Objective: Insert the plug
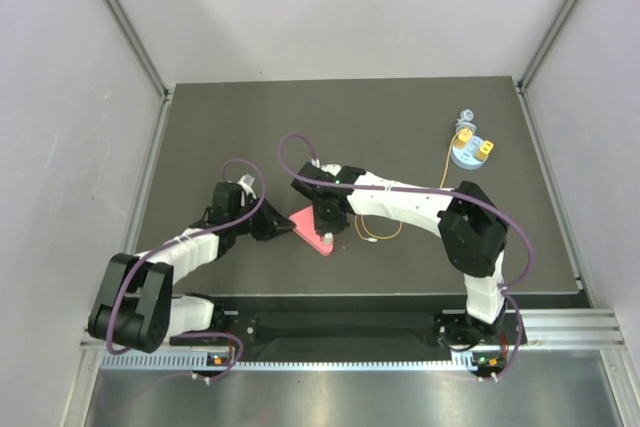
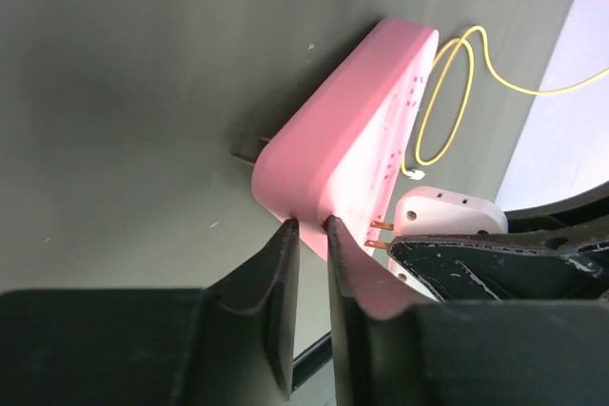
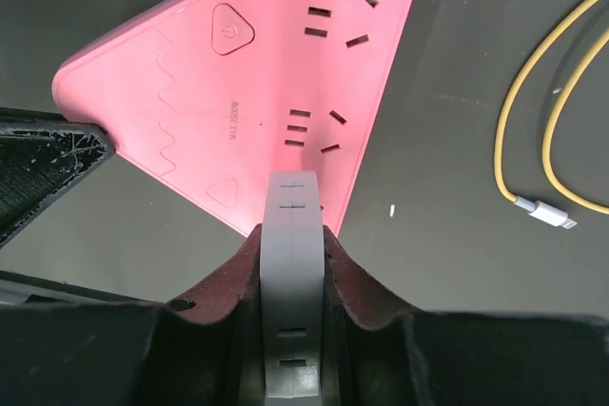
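The plug (image 3: 293, 282) was held clamped by the right gripper (image 3: 293, 230), low centre, poised over the strip (image 3: 238, 73). Whether the left gripper's (image 2: 309, 225) near-closed jaws gripped the strip could not be told. Prong alignment was judged the next need.

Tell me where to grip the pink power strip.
Probably its rounded corner away from the sockets, coming in low from the left. The pink power strip lies flat and narrows there, and that keeps the socket face free for the white plug.
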`<state>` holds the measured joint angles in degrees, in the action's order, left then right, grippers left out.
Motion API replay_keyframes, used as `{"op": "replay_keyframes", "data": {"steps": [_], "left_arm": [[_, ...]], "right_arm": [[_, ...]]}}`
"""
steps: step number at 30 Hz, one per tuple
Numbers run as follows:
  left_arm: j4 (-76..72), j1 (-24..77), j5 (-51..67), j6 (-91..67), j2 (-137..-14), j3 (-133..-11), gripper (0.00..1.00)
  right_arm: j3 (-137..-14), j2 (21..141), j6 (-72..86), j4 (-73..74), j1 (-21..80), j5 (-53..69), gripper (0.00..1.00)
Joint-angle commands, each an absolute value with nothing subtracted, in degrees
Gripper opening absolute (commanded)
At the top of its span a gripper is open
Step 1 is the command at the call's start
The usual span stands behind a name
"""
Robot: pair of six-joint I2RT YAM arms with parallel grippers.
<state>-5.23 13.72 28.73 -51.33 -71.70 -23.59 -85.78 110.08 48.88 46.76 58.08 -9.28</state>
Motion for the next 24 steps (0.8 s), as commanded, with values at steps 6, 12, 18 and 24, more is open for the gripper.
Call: {"op": "replay_keyframes", "data": {"steps": [6,12,18,24], "left_arm": [[-9.3,15.0,30.1,-51.8,-75.1,-21.2,0.12],[-8.9,14.9,29.8,-51.6,-74.8,-20.9,0.04],[-9.1,15.0,29.4,-51.9,-74.7,-20.1,0.0],[-9.8,15.1,29.1,-52.4,-74.9,-19.5,0.0]], "right_arm": [[-87.1,110.6,49.8,43.9,59.8,-10.3,0.0],[-82.1,109.3,52.3,41.8,60.0,-11.9,0.0],[-77.4,107.0,52.1,35.2,60.6,-12.7,0.0],[-76.0,107.6,51.8,32.6,61.0,-11.9,0.0]]}}
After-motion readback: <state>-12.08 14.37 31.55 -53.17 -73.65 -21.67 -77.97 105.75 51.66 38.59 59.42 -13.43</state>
